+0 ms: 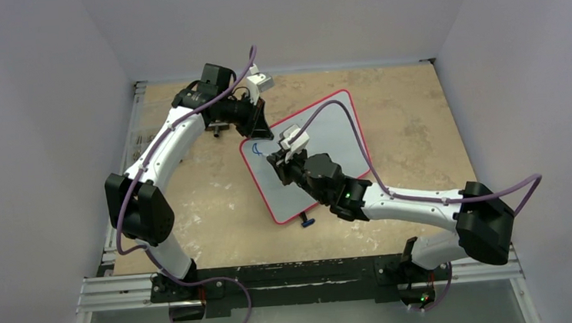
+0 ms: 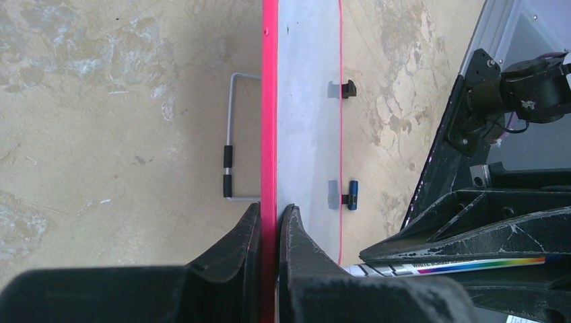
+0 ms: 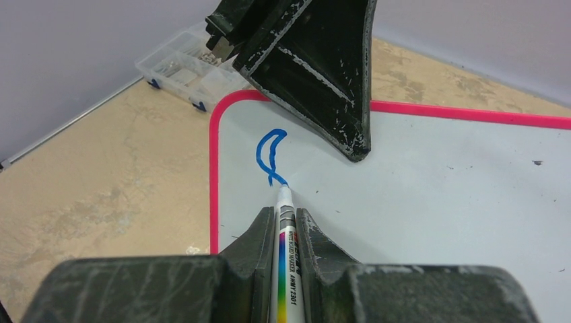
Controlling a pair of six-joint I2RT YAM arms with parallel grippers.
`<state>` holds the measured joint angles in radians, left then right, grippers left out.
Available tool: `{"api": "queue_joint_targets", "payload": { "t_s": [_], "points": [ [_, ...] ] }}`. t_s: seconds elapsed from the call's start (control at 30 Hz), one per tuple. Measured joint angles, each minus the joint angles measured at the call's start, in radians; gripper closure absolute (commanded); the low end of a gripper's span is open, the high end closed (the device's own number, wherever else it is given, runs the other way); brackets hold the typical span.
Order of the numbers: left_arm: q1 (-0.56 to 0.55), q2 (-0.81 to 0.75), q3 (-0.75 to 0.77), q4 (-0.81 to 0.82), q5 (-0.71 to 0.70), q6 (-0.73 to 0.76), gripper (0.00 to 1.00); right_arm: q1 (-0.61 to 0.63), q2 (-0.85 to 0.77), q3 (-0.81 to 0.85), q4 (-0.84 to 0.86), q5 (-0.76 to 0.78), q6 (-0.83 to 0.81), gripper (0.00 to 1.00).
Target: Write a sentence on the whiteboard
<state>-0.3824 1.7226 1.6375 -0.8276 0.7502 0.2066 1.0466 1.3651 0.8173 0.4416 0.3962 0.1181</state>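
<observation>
In right gripper (image 3: 279, 219), pinched tight, a white marker (image 3: 288, 269); tip touching the whiteboard (image 3: 438, 182) at the tail of a lone blue stroke (image 3: 269, 151), looped, near a rounded corner. Left gripper (image 2: 271, 215) clamped on its pink-red frame. Glossy white, askew on the table (image 1: 217, 205).

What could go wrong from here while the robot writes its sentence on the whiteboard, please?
The left hand pinches only the thin frame of the whiteboard, so marker pressure might shift the board and skew letters. That hand's fingers also hang beside the blue stroke, so the right hand could bump them as the line proceeds.
</observation>
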Motion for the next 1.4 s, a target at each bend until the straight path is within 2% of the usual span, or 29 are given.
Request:
{"api": "queue_joint_targets", "payload": {
  "t_s": [0.93,1.17,1.3,1.4],
  "points": [
    [-0.001,0.001,0.0,0.0,0.008,0.006,1.0,0.0,0.023,0.067,-0.126,-0.224,-0.06,1.0],
    [-0.02,-0.01,0.008,-0.006,0.016,-0.004,1.0,-0.02,-0.106,0.044,-0.187,-0.214,-0.055,1.0],
    [-0.025,-0.015,0.008,-0.009,0.015,-0.004,1.0,-0.023,-0.222,0.003,-0.156,-0.153,-0.056,1.0],
    [-0.026,-0.016,0.009,-0.01,0.015,-0.004,1.0,-0.023,-0.246,-0.021,-0.122,-0.112,-0.063,1.0]
  ]
}}
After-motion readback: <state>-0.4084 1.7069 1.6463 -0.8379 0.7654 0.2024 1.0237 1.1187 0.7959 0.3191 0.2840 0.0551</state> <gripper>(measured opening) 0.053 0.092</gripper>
